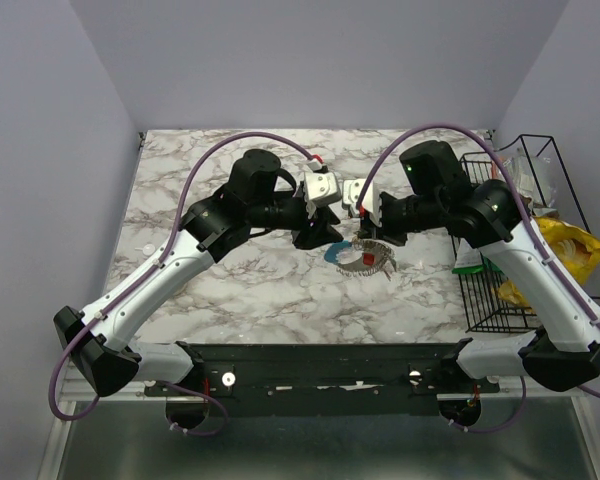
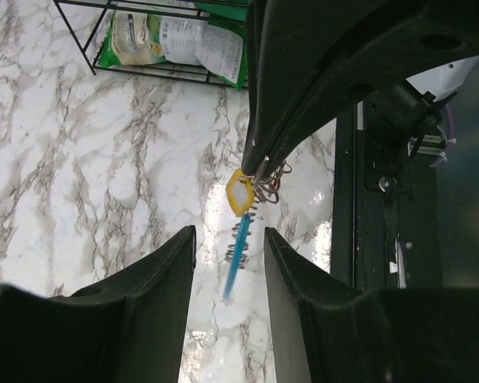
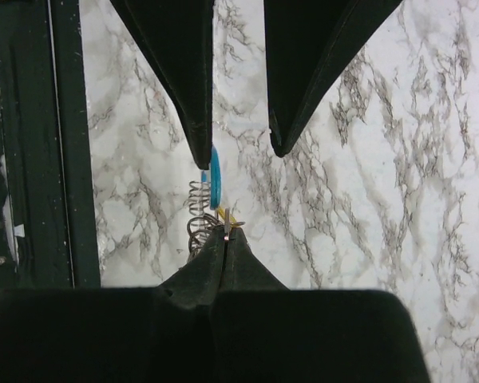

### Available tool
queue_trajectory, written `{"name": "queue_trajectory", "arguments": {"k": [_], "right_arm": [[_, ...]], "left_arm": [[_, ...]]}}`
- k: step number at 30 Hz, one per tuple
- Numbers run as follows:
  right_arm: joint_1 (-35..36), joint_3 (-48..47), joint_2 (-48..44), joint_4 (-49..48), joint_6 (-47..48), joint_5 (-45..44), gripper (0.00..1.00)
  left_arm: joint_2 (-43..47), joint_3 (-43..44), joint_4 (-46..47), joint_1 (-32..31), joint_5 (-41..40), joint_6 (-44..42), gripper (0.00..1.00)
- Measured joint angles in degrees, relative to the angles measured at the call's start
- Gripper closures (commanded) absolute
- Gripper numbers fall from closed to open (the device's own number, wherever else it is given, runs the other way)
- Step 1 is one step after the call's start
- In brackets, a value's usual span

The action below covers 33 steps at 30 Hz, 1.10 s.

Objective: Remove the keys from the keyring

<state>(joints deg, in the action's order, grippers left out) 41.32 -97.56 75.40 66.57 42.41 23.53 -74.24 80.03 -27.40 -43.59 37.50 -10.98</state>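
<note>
The keyring [image 1: 352, 257] is at the middle of the marble-patterned counter [image 1: 230, 290], between the arms. It is a flat bright-blue arc joined to a springy grey wire coil, with a small red key [image 1: 367, 258] on it. The right gripper [image 3: 226, 237] has its jaws clenched on the glossy yellow key [image 2: 239, 194]. The left gripper [image 2: 230, 233] has its jaws released, straddling the blue arc.

Around the keyring [image 1: 370, 264] on the bench [image 1: 230, 300], bare marble lies open toward 9, 12 and 6 o'clock. A wire basket [image 1: 485, 300] of bags walls off 3 o'clock. The left arm [image 1: 170, 265] reaches in from 8 o'clock and the right arm [image 1: 530, 260] from 4. Their jaws crowd the ring from 10 and 1, the right pair pinching a yellow key [image 2: 239, 194]. A black rail [image 1: 320, 365] bounds 6 o'clock.
</note>
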Motion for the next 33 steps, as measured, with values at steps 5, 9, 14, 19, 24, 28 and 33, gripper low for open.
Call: {"name": "queue_trajectory", "arguments": {"k": [5,9,14,19,24,28,33], "right_arm": [[0.0,0.0,-0.1,0.0,0.0,-0.8,0.99],[0.0,0.0,-0.1,0.0,0.0,-1.5,0.99],[0.0,0.0,-0.1,0.0,-0.5,-2.1,0.99],[0.0,-0.8,0.3,0.8,-1.3,-3.2,0.99],[-0.2,-1.2,0.1,1.9,-2.4,-4.2,0.99],[-0.5,-1.2,-0.3,2.9,-3.5,-5.8,0.99],[-1.2,-1.2,-0.9,3.0,-5.9,-8.2,0.99]], "left_arm": [[-0.1,0.0,-0.8,-0.2,1.7,-0.5,0.52],[-0.2,0.0,-1.1,-0.2,1.9,-0.5,0.52],[-0.6,0.2,-1.1,-0.2,1.9,-0.4,0.52],[-1.2,1.0,-1.1,-0.2,1.8,-0.3,0.52],[-2.2,1.8,-1.0,-0.6,1.9,0.2,0.52],[-3.4,2.1,-0.3,-0.8,1.9,1.1,0.52],[-5.7,4.1,0.2,-0.9,2.1,2.5,0.51]]}}
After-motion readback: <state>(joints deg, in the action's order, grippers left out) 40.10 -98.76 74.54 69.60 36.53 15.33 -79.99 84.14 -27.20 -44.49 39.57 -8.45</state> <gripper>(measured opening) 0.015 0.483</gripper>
